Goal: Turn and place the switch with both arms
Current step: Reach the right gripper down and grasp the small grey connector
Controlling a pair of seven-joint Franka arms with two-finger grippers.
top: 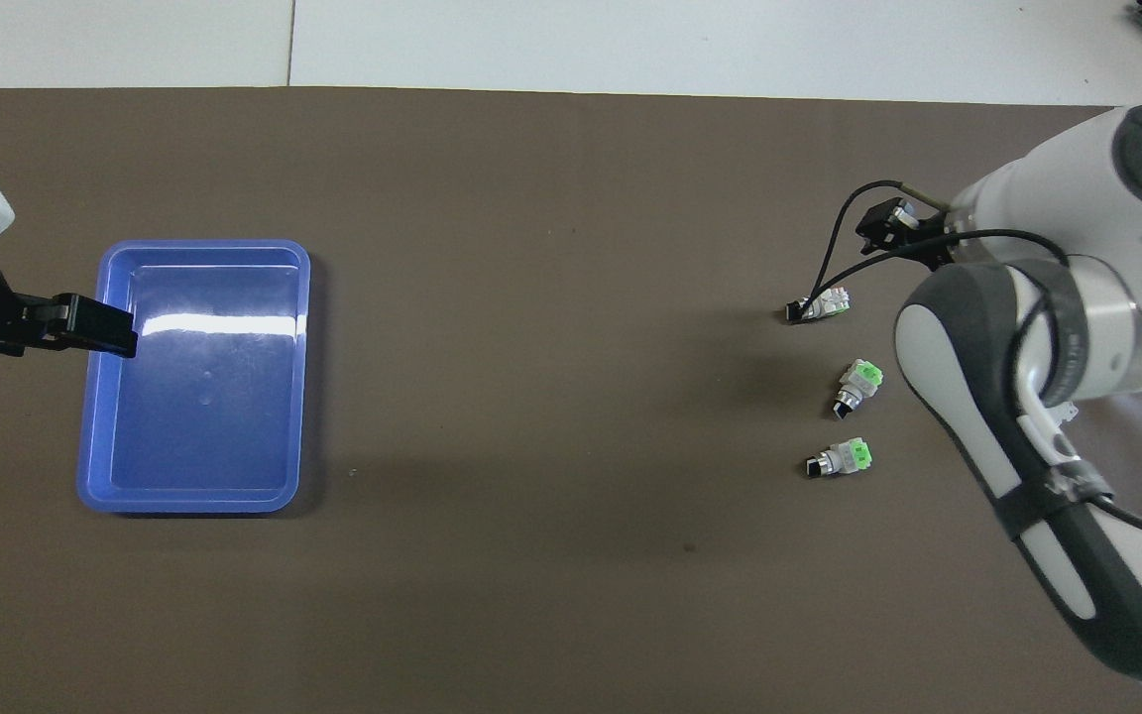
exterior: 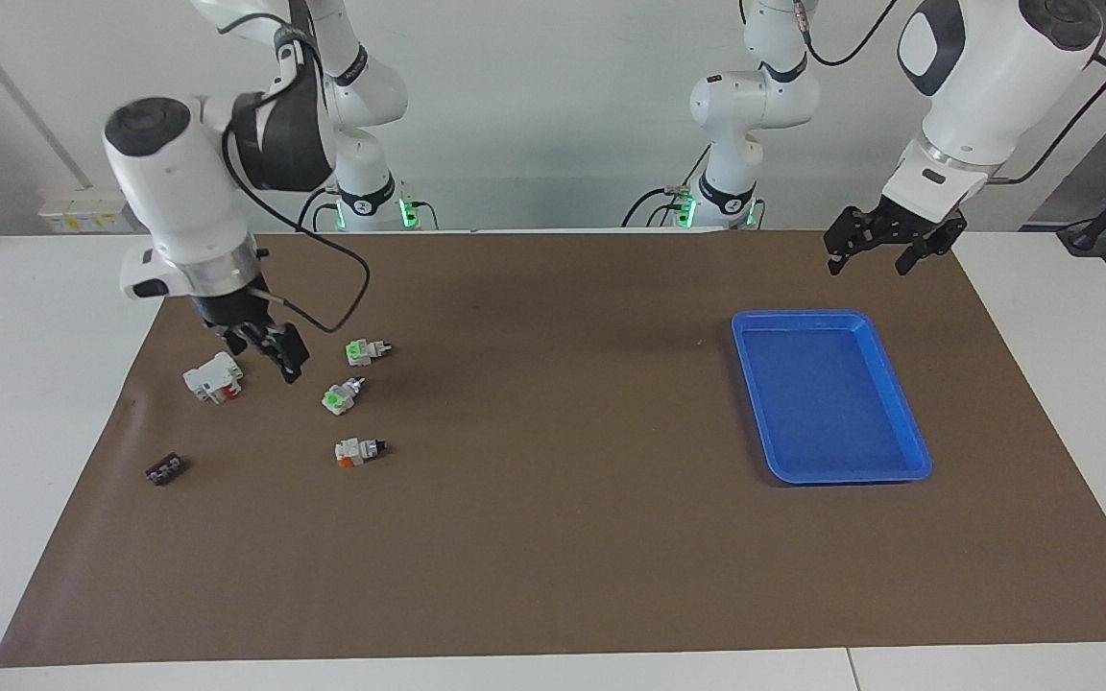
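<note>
Your brown tabletop (exterior: 553, 537) carries the switch (exterior: 358, 449), farther from the robots than two green-ended switches (exterior: 367, 351) (exterior: 342, 394). The right gripper (exterior: 270, 350) hangs near the switch; its fingers are open. It may grab a lookalike. The left gripper (exterior: 894, 240) waits open near the blue tray (exterior: 903, 384).

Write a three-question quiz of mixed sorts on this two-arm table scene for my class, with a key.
1. True or false: the orange-ended switch lies in the blue tray.
2. How many green-ended switches lie on the mat?
3. The right gripper is nearest to: A) the tray B) the white block with a red part C) the small black part.

Key: 1 false; 2 two; 3 C.
</note>
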